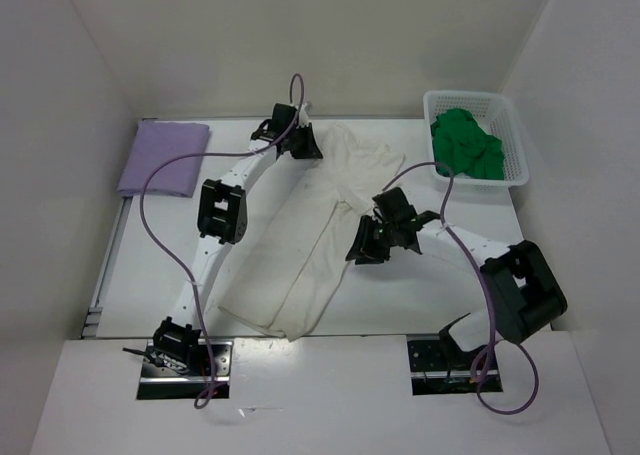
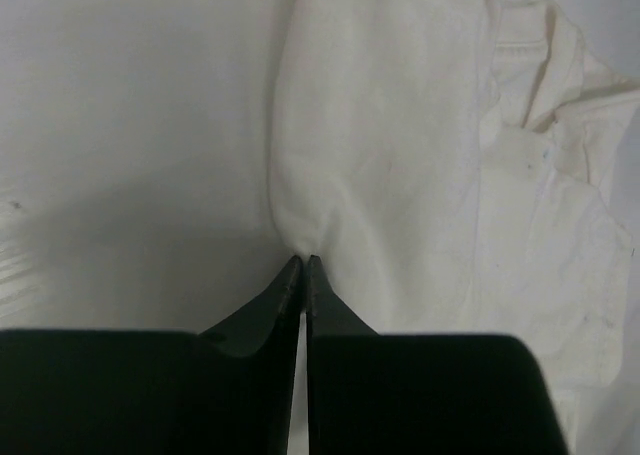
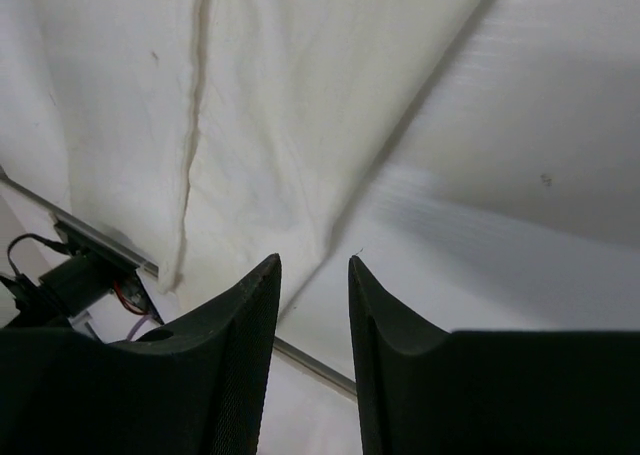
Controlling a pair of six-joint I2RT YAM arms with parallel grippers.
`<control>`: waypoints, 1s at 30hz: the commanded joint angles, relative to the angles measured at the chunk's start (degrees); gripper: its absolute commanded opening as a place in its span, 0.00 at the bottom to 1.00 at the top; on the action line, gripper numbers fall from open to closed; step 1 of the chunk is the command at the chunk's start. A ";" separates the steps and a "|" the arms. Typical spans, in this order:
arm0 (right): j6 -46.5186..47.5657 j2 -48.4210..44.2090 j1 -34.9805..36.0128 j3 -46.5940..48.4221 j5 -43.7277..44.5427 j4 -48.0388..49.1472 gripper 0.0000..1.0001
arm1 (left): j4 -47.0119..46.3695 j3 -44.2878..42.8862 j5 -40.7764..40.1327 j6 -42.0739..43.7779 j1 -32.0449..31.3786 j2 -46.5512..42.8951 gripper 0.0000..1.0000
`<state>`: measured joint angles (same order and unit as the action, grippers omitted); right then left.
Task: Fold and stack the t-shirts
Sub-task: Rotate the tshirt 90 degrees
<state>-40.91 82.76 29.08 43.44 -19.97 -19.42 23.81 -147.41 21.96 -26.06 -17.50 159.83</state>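
From above, the cream shirt (image 1: 320,245) lies mid-counter (image 1: 450,285), half gathered. Its long axis runs from the near edge away toward the back and leans a little right. Your left gripper (image 1: 305,145) sits at its far end and your right gripper (image 1: 362,247) at its right-hand edge, about halfway along, so each arm has its own side. The purple shirt (image 1: 165,158) lies folded flat at the far left, well apart. The basket (image 1: 475,97) at the far right holds only the green shirt (image 1: 465,145), bunched up.

In the left wrist view, the left gripper (image 2: 303,262) has its fingers drawn together on a small pucker at the cream shirt's (image 2: 400,155) edge. The rest of the cloth spreads ahead and to the right.

In the right wrist view, the right gripper (image 3: 313,267) stands apart with nothing between its fingers. The cream shirt's (image 3: 270,105) edge lies just ahead and left of them, with bare counter to the right. Any pinch here likely means shifting left onto the cloth.
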 commanded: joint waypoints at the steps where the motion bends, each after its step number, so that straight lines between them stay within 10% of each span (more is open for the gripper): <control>1: 1.44 0.03 -3.32 3.93 0.10 0.96 0.39 | -2.19 -3.32 2.83 -1.00 -0.35 2.15 0.06; 18: 6.98 26.65 -17.57 29.04 1.77 5.71 0.66 | -10.97 6.68 0.28 -11.29 14.68 -6.45 0.02; 21: 7.51 32.54 -18.27 35.37 -0.77 4.66 0.67 | -15.97 18.97 -2.53 -14.00 15.21 -12.86 0.16; 24: 7.51 34.05 -18.27 36.10 -4.90 4.65 0.64 | -21.18 32.60 -3.06 -15.86 16.26 -20.07 0.55; 30: 9.70 23.95 -12.92 26.12 -4.63 2.46 0.27 | -23.46 54.66 -4.54 -13.23 16.27 -36.67 0.68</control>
<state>-32.91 114.08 12.95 74.65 -22.11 -15.75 4.69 -99.18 19.16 -40.69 -0.82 130.91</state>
